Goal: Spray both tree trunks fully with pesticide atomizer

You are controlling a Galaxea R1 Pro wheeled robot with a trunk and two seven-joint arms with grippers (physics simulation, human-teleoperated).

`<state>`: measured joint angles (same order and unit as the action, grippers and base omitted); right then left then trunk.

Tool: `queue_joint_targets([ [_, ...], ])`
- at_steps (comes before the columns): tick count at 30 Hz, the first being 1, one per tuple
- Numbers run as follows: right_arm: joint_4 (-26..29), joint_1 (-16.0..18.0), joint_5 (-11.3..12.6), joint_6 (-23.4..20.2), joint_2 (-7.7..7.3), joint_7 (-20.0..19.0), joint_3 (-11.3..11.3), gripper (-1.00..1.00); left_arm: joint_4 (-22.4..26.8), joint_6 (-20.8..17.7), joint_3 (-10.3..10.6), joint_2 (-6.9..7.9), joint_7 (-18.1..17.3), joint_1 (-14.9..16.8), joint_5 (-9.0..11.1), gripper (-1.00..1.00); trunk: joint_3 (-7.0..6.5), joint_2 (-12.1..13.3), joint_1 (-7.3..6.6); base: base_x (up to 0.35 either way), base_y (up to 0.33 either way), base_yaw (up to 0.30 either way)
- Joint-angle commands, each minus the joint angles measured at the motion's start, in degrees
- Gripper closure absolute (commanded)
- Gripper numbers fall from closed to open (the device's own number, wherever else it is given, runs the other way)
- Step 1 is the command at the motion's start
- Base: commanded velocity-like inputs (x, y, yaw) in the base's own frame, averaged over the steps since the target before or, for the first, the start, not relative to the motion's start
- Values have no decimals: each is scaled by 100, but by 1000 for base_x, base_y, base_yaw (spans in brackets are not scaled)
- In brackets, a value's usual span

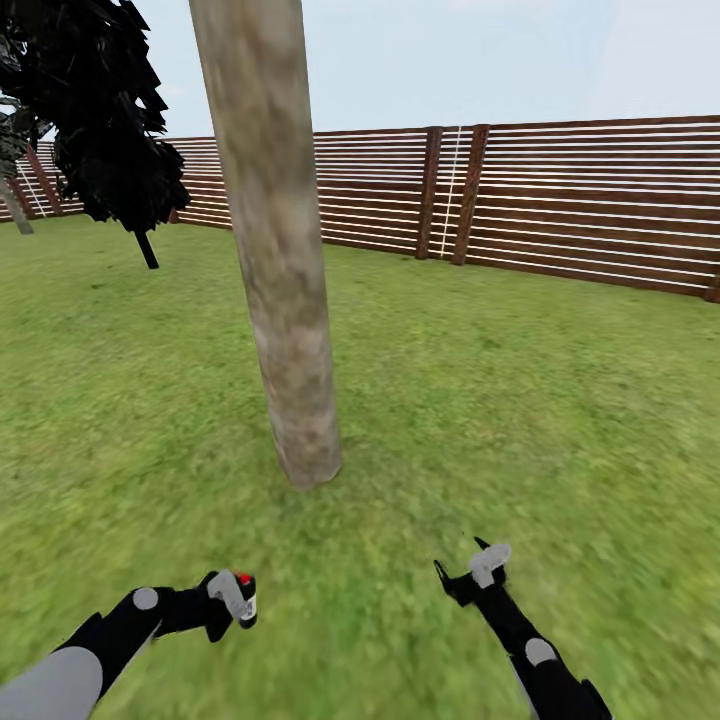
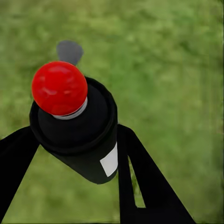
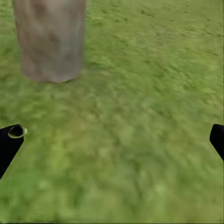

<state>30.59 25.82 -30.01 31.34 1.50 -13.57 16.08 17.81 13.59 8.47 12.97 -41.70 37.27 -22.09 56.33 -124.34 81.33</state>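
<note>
Gripping the pesticide atomizer [image 2: 77, 133]: left gripper [image 1: 232, 600], low over the lawn [image 1: 560, 400], closed around the black body. Seen close from the left wrist: a squat black cylinder, tilted, with a raised rim at the shoulder, a thin silver collar, a glossy bright red ball tip on top, and one small white patch low on the side. Dark gripper fingers [image 2: 144, 182] pressed against both flanks. From the head camera, only the red tip, the white patch and a little of the black body made out beside the light-grey part of the gripper.

Spread wide and holding nothing: right gripper [image 1: 468, 572], with bare grass between its two dark tips in the right wrist picture.

Counted in the head picture: one thick, pale, mottled tree trunk [image 1: 275, 240] straight ahead, slightly leaning, bare of branches, its base near both grippers but apart from them; one dark angular mass of foliage [image 1: 100, 110] at upper left on a thin dark stem; one slatted brown fence [image 1: 560, 205] across the back; two grippers; one atomizer. Trunk base [image 3: 49, 39] also seen from the right wrist, on grass.
</note>
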Motion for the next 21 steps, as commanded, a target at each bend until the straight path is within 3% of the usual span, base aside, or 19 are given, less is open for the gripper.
queue_joint_targets([
  [1,8,111,-183,-142,4,-244,-1,-100,5,-140,-4,-15,-294,66,-122,100,1,0,0,0,0,0],
  [4,13,268,-739,-312,62,-990,-8,-100,167,-355,-3,-38,-873,156,-385,100,1,0,0,0,0,0],
  [6,61,298,-923,-327,227,-1636,-8,-100,352,-481,-3,-33,-1261,170,-464,100,1,0,0,0,0,0],
  [8,177,307,-978,-335,410,-1864,-9,-100,459,-621,1,-32,-1628,174,-500,100,1,0,0,0,0,0],
  [10,240,316,-989,-343,504,-1930,-9,-100,547,-698,4,-31,-1764,180,-583,100,1,0,0,0,0,0],
  [12,258,416,-985,-347,566,-1957,-15,-100,787,-1014,0,-48,-1929,183,-907,100,1,0,0,0,0,0],
  [15,260,485,-988,-349,625,-2178,-129,-100,1008,-1255,-3,-137,-2108,184,-1135,100,1,0,0,0,0,0],
  [16,261,494,-988,-353,637,-2322,-286,100,1041,-1280,-3,-162,-2128,184,-1179,100,1,0,0,0,0,0],
  [18,260,504,-983,-356,647,-2461,-528,100,1066,-1300,-3,-230,-2148,184,-1275,100,1,0,0,0,0,0],
  [21,258,511,-987,-356,650,-2555,-627,100,1074,-1322,-3,-402,-2151,184,-1610,100,1,0,0,0,0,0],
])
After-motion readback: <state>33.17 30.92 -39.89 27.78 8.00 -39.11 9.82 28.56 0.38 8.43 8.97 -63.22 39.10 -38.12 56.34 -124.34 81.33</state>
